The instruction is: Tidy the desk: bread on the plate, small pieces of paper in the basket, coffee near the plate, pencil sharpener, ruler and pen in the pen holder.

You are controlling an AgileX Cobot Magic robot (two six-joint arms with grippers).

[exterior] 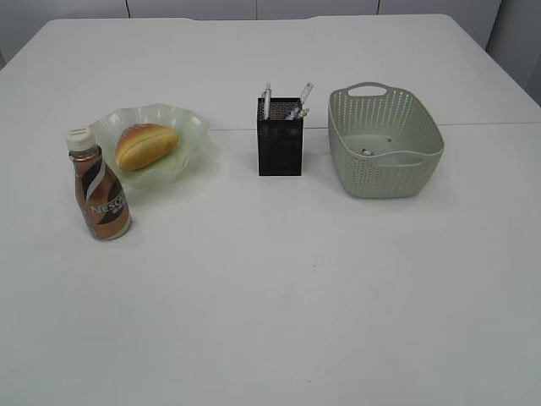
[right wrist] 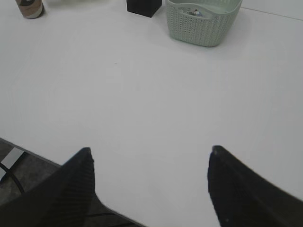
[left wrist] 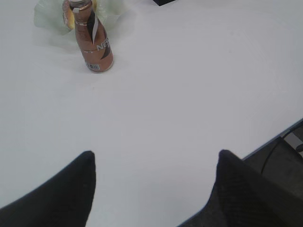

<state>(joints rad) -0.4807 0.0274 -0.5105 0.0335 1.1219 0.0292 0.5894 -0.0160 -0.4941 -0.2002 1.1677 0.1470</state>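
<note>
We see the golden bun (exterior: 146, 145) on the wavy green glass plate (exterior: 191, 127), brown Nescafe bottle (exterior: 99, 189) beside it; both hands, left (left wrist: 154, 189) and right (right wrist: 149, 184), gape apart over bare white counter (exterior: 279, 288), holding nothing, apparently finished.

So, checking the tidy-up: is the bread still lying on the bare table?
No, the bread sits in the green plate, behind the coffee bottle.

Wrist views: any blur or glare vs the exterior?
Exterior view: even, soft light, faint shadows, coffee label legible. Left wrist view: plate washed out near the top edge, fingertips soft. Right wrist view: basket fairly sharp, fingertips blurred dark shapes.
</note>
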